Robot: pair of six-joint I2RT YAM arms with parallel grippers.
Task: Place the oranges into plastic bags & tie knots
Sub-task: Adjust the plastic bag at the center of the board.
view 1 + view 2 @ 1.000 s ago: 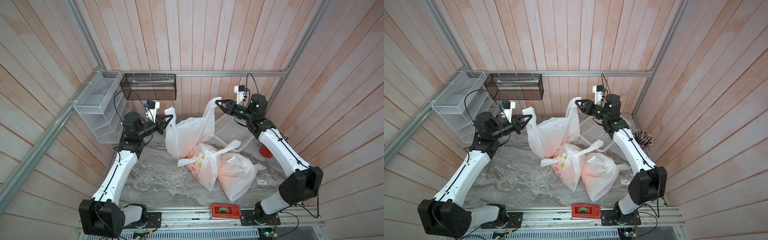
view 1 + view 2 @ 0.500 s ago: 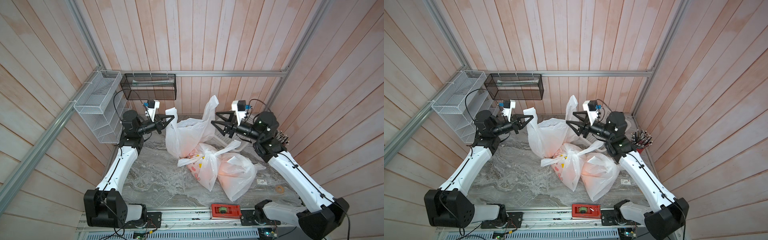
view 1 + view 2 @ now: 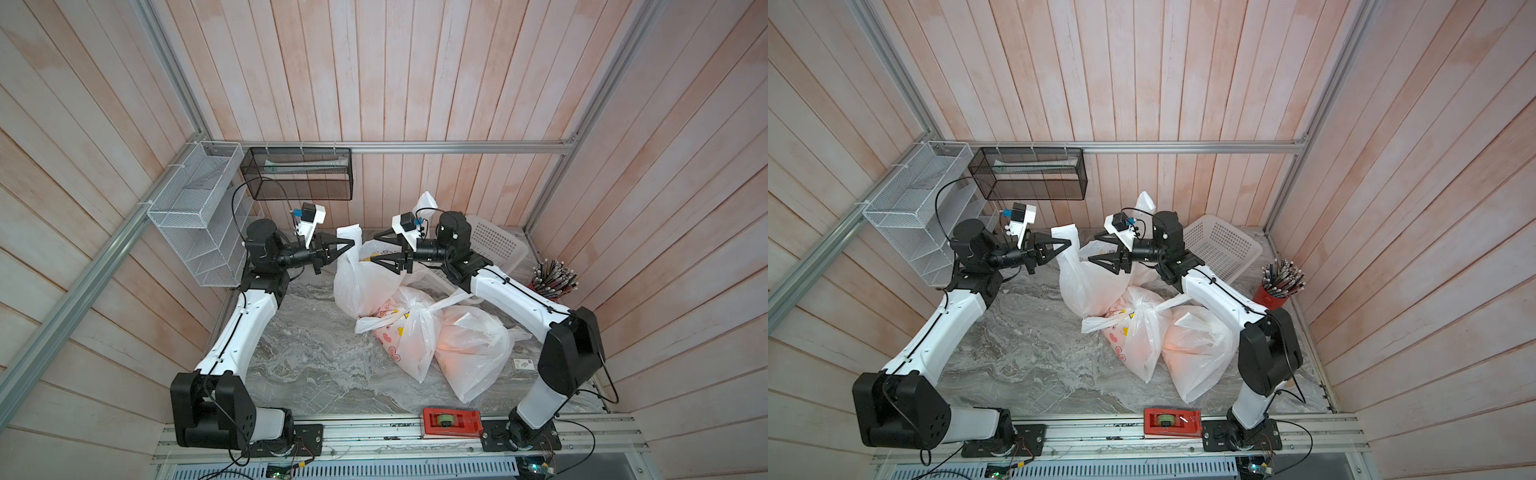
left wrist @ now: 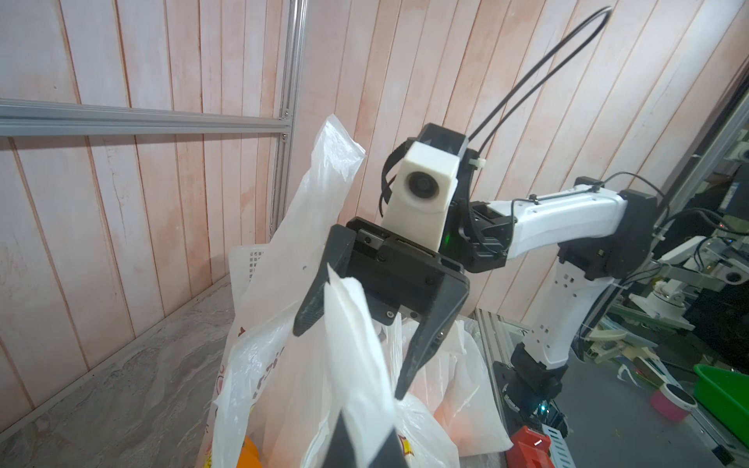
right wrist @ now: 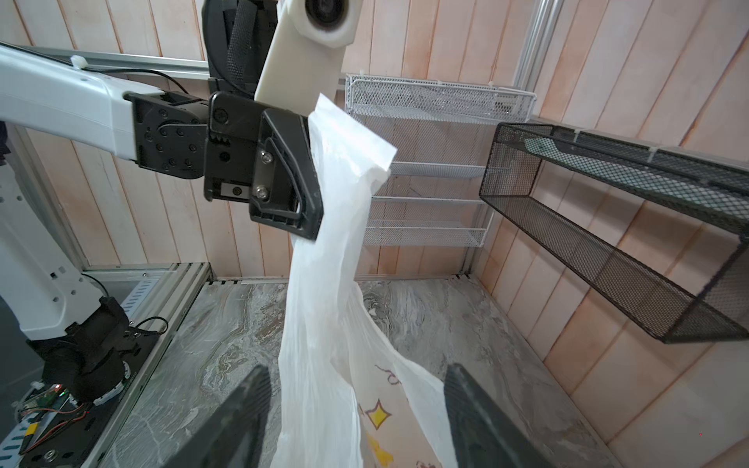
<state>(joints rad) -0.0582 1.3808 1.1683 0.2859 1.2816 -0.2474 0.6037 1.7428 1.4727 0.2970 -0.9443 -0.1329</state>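
Right fingers (image 5: 243,421) swung across, now apart, facing the bag handle (image 5: 344,170) that left fingers (image 5: 289,174) clamp

Left pincer (image 5: 314,202) clamped on bag handle (image 5: 344,162), strap hanging taut to plastic bag (image 5: 389,421). Right pincer (image 5: 356,368) jaws wide apart, facing strap. Marble table (image 5: 210,344) below.

White plastic bags (image 3: 357,286), thin translucent film, glossy, crinkled; tabletop (image 3: 316,365), grey marbled stone look, slight sheen; walls (image 3: 374,83), pale pinkish wood planks, matt; rails (image 3: 457,146), brushed metal; rack (image 3: 183,216), white-coated wire mesh; hanging bin (image 3: 297,191), black metal mesh; basket (image 3: 498,245), white perforated plastic, smooth.
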